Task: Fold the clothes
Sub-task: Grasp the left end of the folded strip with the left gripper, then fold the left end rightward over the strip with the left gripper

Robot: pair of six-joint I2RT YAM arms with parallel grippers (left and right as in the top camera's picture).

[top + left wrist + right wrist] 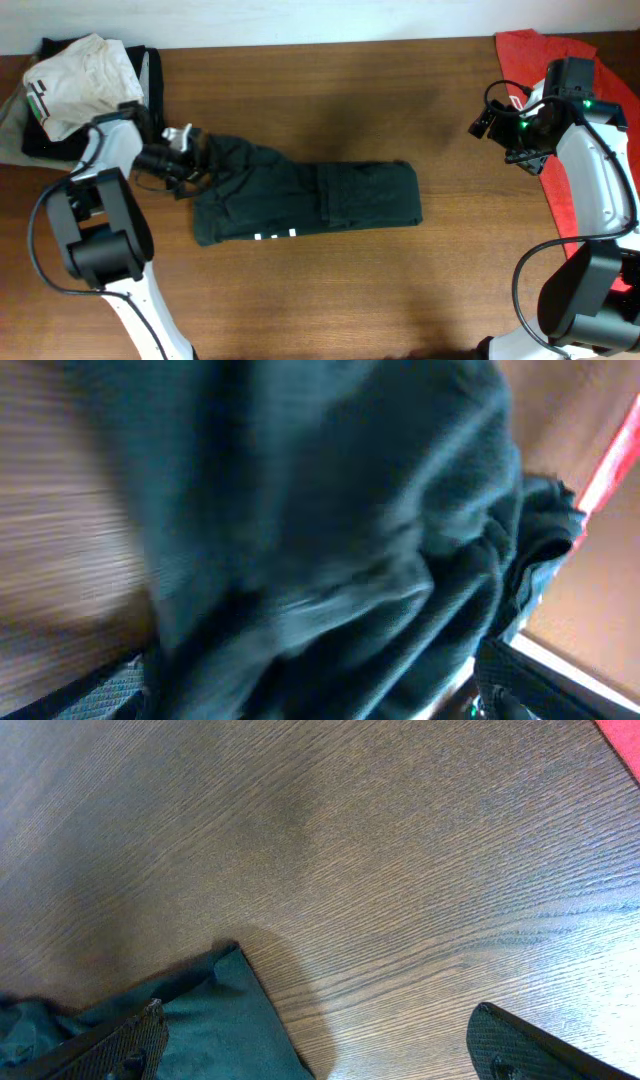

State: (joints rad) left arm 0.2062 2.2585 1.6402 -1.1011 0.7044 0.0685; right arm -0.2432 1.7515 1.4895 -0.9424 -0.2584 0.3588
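Brown wood-grain table (330,80) fills the overhead view, and the dark T-shirt (320,200) lies across its middle, folded into a long band running left to right. A few small white marks of its print show at the near edge. The right part of the band lies flat, while its left end is bunched and rumpled. The left gripper (185,150) sits at that bunched end. In its wrist view, which is blurred, the dark cloth (330,530) covers the middle, with bare wood on both sides. The two fingers (110,690) show only at the bottom corners, spread wide, with cloth crowding the gap between them and not pinched. The right gripper (487,122) hangs over bare wood well to the right of the shirt. Its jaws are wide apart and hold nothing, and in its own view the right gripper (320,1020) sits close to one corner of the shirt (215,1020), which pokes in from the lower left. A red shirt (530,50) lies at the table's far right edge, partly under the right arm. A white folded garment (80,75) rests on something dark in the upper left corner.
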